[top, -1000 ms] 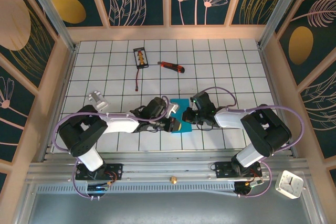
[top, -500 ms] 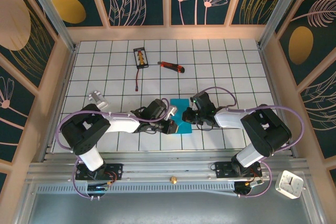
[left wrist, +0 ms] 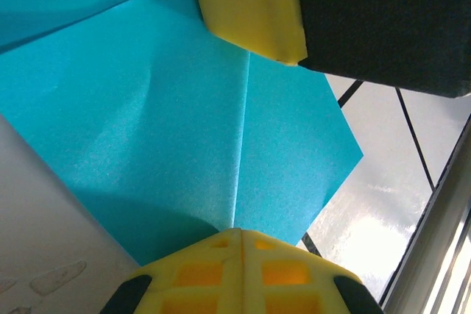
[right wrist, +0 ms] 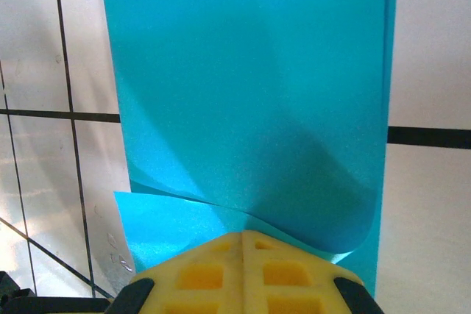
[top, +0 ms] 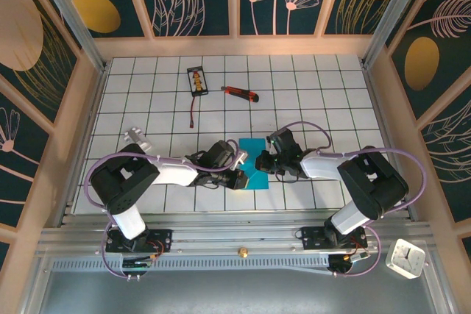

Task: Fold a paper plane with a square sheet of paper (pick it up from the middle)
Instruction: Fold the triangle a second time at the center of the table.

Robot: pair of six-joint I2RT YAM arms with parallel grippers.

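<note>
Item: the square sheet of paper (top: pixel 252 161), cyan, part-folded with a centre crease, lying on the table (top: pixel 324 93) midway across and toward its near edge, its long axis running near edge to far edge. The left gripper (top: pixel 237 176) sits at the sheet's near-left side with its jaws together, apparently nipping the edge where the crease ends, so the crease runs straight away from it toward the other claw. The right gripper (top: pixel 263 161), over the middle of the sheet's width, has its jaws together on a raised, curling upper layer, so I judge the fold turns on that flap.
</note>
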